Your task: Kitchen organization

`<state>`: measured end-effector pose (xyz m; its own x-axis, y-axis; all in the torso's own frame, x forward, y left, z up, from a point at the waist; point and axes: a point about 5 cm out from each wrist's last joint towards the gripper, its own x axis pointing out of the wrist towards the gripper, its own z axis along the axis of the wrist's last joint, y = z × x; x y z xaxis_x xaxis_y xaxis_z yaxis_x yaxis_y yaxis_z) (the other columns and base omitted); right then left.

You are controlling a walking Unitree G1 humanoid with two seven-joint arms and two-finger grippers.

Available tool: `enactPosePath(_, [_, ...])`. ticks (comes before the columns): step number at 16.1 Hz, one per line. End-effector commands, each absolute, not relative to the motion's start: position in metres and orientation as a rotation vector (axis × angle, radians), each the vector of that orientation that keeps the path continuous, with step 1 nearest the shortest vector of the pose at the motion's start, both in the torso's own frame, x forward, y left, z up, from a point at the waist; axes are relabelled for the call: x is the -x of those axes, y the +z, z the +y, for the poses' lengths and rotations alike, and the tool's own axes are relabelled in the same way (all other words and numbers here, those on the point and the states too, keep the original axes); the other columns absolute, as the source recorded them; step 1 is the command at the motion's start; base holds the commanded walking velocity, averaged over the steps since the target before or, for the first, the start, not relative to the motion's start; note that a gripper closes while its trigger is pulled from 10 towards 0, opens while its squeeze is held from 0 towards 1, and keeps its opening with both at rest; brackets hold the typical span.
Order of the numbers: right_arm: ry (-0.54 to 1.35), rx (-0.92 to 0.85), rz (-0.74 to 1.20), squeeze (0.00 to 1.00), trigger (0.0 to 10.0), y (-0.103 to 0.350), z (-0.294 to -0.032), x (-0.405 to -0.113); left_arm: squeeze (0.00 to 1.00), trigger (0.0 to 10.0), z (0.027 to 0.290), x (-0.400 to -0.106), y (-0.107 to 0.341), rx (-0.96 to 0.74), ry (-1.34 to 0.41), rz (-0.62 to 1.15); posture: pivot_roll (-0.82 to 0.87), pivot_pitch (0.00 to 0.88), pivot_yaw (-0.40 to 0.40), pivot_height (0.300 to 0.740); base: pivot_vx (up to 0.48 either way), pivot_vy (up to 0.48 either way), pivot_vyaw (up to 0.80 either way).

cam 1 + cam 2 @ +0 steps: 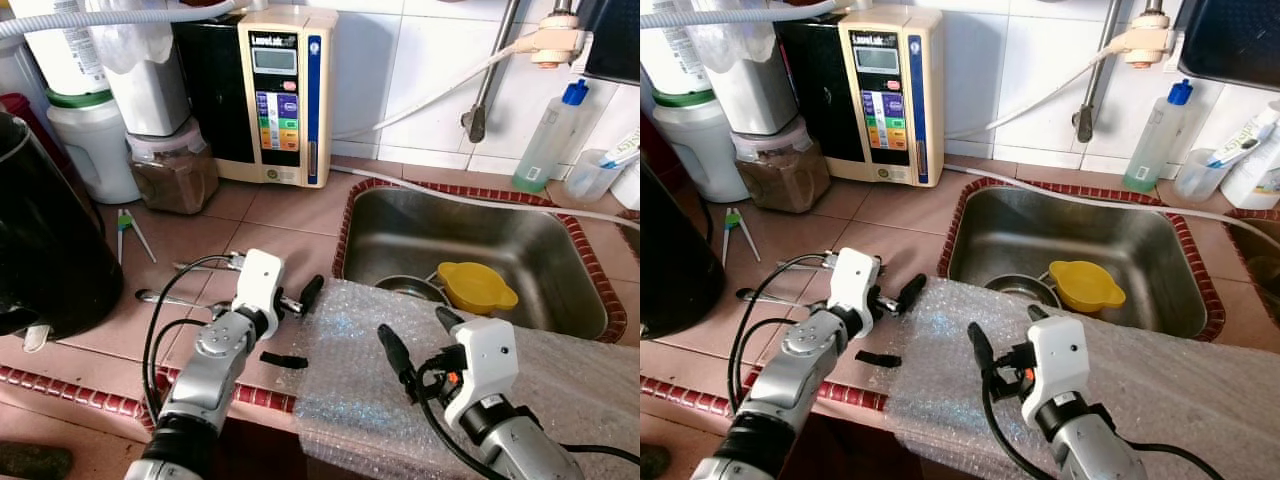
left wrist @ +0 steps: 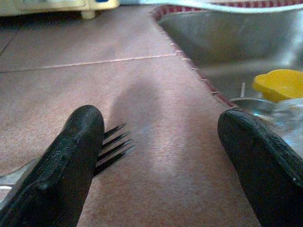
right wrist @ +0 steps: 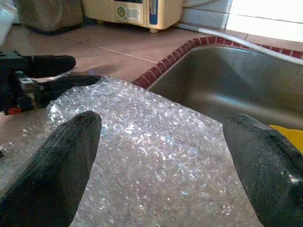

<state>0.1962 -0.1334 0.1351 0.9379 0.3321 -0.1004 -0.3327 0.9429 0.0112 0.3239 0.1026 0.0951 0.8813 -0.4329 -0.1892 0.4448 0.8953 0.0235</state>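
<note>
Where sink [image 1: 560, 275] dips, yellow cup [image 1: 476, 287]

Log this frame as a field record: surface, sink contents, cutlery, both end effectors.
surface: tiled counter, bubble wrap draped over the sink's front edge
sink contents: yellow bowl in steel sink
cutlery: fork lying on counter beside the left finger
left end effector: open, low over counter next to the wrap
right end effector: open, above bubble wrap
backdrop: beige appliance against the wall
</note>
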Motion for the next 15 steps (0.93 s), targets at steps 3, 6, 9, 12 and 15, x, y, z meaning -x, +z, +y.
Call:
enactPosePath(3, [0.338,0.008,0.086,0.00,10.0,0.140,-0.132,-0.195,0.00,0.0,0.101,-0.322,0.085,-0.063,-0.471,0.239,0.00,0.055,0.056,0.740,0.000,0.000,0.00])
enactPosePath(6, [0.339,0.009,0.084,0.00,10.0,0.141,-0.132,-0.196,0.00,0.0,0.103,-0.323,0.085,-0.066,-0.453,0.230,0.00,0.056,0.054,0.740,0.000,0.000,0.00])
enactPosePath(9, [0.358,-0.005,0.074,0.00,10.0,0.142,-0.131,-0.197,0.00,0.0,0.104,-0.324,0.086,-0.057,-0.439,0.229,0.01,0.055,0.053,0.740,0.000,0.000,0.00])
enactPosePath(12, [0.462,-0.062,0.041,0.00,10.0,0.148,-0.123,-0.195,0.00,0.0,0.106,-0.326,0.086,-0.060,-0.424,0.224,0.01,0.053,0.056,0.740,0.000,0.000,0.00])
enactPosePath(15, [0.483,-0.085,0.047,0.00,10.0,0.149,-0.121,-0.195,0.00,0.0,0.107,-0.328,0.089,-0.055,-0.415,0.213,0.01,0.049,0.056,0.740,0.000,0.000,0.00])
